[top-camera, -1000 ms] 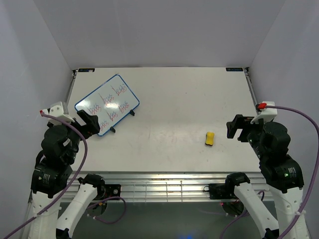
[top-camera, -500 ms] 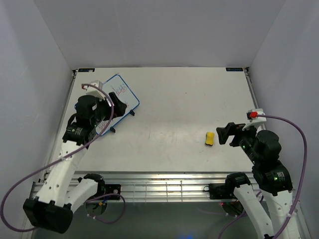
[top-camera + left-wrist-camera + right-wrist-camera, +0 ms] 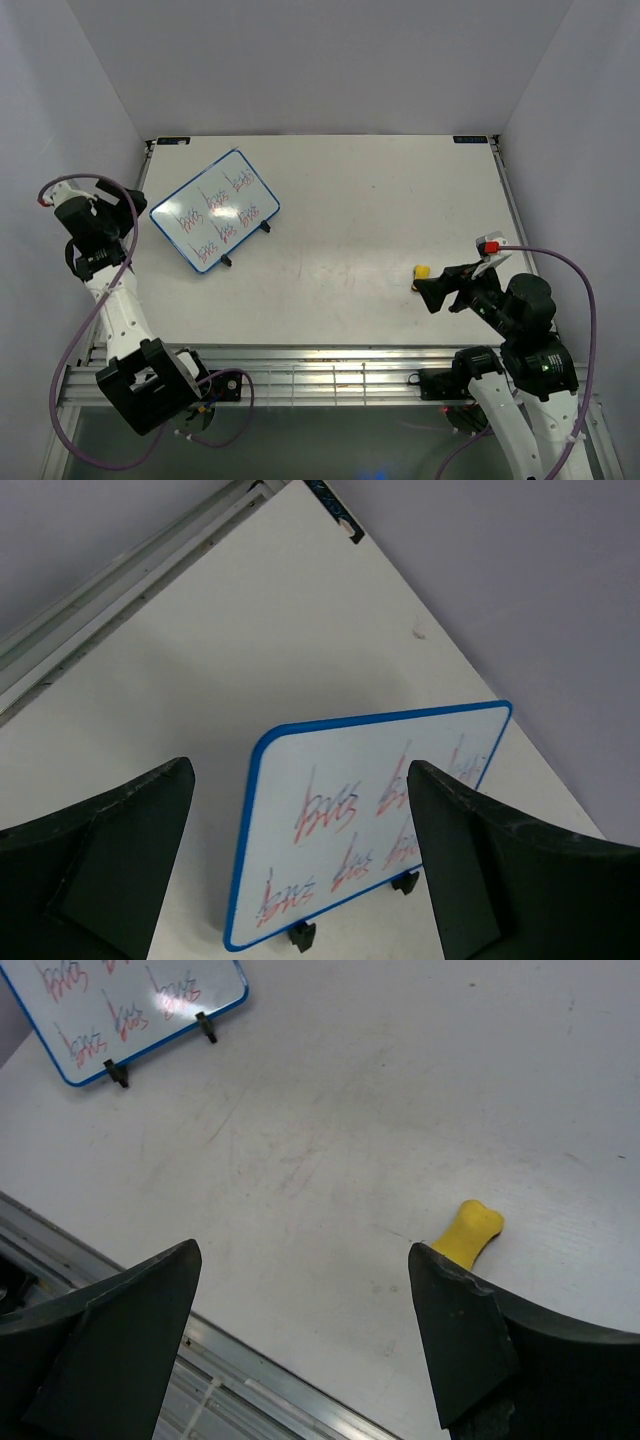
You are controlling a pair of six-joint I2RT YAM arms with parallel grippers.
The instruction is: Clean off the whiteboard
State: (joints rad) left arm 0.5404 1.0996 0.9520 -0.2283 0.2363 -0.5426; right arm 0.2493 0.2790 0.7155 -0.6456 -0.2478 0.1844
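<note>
Table [image 3: 350, 200]: white top. Near edge ends at a metal rail; walls close in the left, right and far edges. The wide middle from the far edge to the near rail is bare.

Whiteboard [image 3: 215, 210]: far-left part of the table, close to the left edge, set skew to the table edges. Blue frame, propped on small black feet [image 3: 226, 261] on its near side. Six red-blue scribble groups, unwiped. Glare patch blurs the centre. Right wrist view cuts off its upper left part; left wrist view hides one corner behind a finger.

Left gripper [image 3: 300, 770]: held off the left edge, above table level, aimed at the board. Jaws wide apart, nothing between them. Fingertips hard to make out from above.

Right gripper [image 3: 302, 1250]: near-right area, over the table. Jaws wide apart, nothing held.

Yellow eraser [image 3: 468, 1232]: flat on the table well below the right gripper; no contact. From above it is half hidden by the gripper.
</note>
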